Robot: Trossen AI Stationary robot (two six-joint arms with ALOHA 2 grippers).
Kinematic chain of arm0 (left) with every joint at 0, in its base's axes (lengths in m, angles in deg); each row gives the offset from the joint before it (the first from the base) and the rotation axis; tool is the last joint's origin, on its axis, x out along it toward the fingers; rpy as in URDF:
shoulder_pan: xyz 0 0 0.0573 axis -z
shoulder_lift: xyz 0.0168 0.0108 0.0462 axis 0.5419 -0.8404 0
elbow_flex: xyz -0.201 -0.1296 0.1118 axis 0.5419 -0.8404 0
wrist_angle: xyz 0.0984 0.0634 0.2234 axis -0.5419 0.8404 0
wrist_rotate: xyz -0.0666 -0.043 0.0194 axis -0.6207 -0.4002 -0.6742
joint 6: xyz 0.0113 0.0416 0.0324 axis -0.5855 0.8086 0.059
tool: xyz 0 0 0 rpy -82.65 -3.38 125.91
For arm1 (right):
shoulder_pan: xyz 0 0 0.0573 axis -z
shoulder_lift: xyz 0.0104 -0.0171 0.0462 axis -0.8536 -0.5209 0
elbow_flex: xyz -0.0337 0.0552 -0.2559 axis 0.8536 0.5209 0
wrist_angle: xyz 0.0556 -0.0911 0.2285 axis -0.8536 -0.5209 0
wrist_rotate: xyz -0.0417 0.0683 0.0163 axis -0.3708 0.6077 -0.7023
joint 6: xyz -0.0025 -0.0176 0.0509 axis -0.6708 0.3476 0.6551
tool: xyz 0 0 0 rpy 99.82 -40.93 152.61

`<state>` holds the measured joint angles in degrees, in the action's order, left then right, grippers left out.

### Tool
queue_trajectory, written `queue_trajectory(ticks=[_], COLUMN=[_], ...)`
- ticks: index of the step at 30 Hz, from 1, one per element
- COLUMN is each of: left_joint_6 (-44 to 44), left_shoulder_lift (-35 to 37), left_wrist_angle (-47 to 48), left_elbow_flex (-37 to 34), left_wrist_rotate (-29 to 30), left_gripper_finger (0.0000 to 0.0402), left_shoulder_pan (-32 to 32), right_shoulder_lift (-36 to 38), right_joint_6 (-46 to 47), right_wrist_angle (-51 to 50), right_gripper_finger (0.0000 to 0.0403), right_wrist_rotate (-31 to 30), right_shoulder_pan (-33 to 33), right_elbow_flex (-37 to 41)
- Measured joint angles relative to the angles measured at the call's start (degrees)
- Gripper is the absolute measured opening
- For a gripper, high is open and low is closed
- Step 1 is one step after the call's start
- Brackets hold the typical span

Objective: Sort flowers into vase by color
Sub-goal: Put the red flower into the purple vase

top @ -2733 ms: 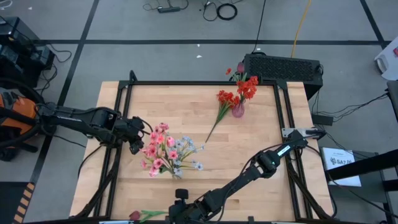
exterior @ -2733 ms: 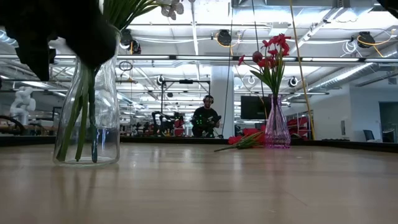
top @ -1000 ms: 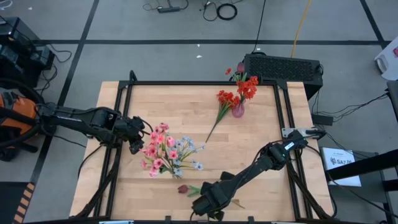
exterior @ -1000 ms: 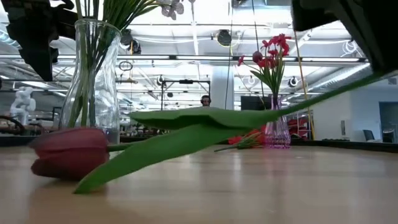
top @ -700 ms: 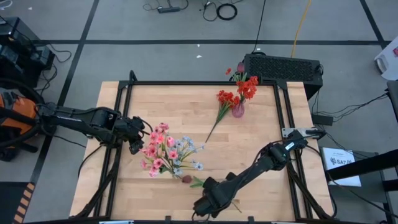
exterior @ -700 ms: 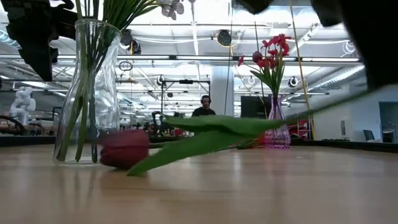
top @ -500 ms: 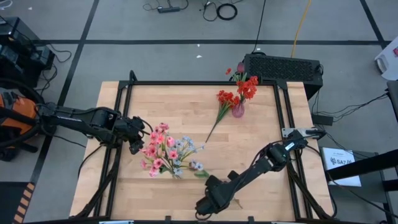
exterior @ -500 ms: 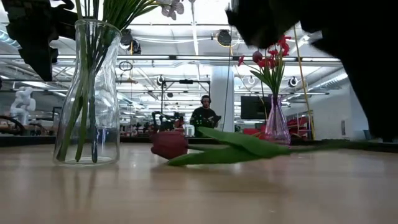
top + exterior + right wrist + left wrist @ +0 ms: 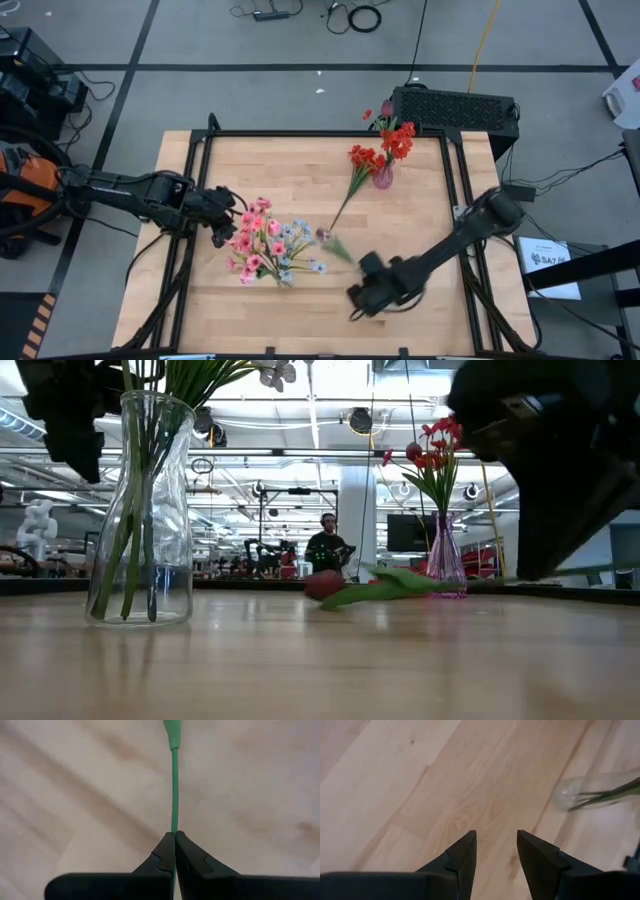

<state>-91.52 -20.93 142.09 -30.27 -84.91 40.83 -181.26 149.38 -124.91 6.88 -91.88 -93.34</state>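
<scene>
A red tulip bud point(image 9: 323, 234) with green leaves point(image 9: 380, 584) is low over the table's middle, its thin stem point(image 9: 174, 785) running back to my right gripper point(image 9: 366, 277), which is shut on it. My left gripper point(image 9: 222, 230) is open and empty beside a clear glass vase point(image 9: 140, 510) that holds pink and pale blue sprays point(image 9: 268, 248). A pink vase point(image 9: 383, 178) at the far side holds red flowers point(image 9: 397, 140). A red spray point(image 9: 360, 160) lies on the table with its blossoms against that vase. My right gripper pinches the tulip's green stem point(image 9: 174, 827) between its two fingertips, toward the end away from the bud. The fingers point steeply down onto the stem, slanting toward the table's far left. The stem runs straight out from them, nearly level; whether the bud touches the table I cannot tell.
A black box point(image 9: 455, 108) stands behind the table's far edge. A dark frame point(image 9: 300, 133) runs around the tabletop. Bare wood shows at the near right point(image 9: 430, 320) and the far left point(image 9: 260, 165). A person point(image 9: 327, 545) sits far off in the room.
My right gripper has gone from the table's near edge toward its far and right side, having shut on the stem. The tulip has gone with it, bud pointing to the far left, past the clear vase toward the table's middle.
</scene>
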Motion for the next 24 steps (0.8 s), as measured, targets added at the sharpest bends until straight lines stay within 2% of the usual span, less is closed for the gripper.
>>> queue_trajectory(ticks=[4,7,12,19,21,24], left_joint_6=[-0.6,-2.6,-6.2,-9.1,-9.1,-9.1], left_shoulder_lift=[0.0,0.0,0.0,0.0,0.0,0.0], left_wrist_angle=[-2.4,-3.1,-3.1,-4.1,-4.1,-4.1], left_elbow_flex=[0.0,0.0,0.0,0.0,0.0,0.0], left_wrist_rotate=[0.0,0.5,1.4,3.0,3.0,3.0], left_gripper_finger=[0.0148,0.0148,0.0148,0.0148,0.0148,0.0148], left_shoulder_pan=[0.0,0.0,0.0,0.0,0.0,0.0], right_shoulder_lift=[10.8,18.5,30.1,43.8,46.4,49.1], right_joint_6=[1.4,-2.6,-9.6,-15.3,-18.8,-22.9], right_wrist_angle=[6.9,11.8,17.6,27.2,30.2,32.6], right_gripper_finger=[0.0000,0.0000,0.0000,0.0000,0.0000,0.0000], right_wrist_rotate=[-11.0,-19.9,-30.5,-57.8,-61.8,-63.4], right_shoulder_pan=[0.0,-0.5,-2.5,-6.6,-6.9,-6.9], right_elbow_flex=[12.4,19.0,28.8,41.1,43.4,45.2])
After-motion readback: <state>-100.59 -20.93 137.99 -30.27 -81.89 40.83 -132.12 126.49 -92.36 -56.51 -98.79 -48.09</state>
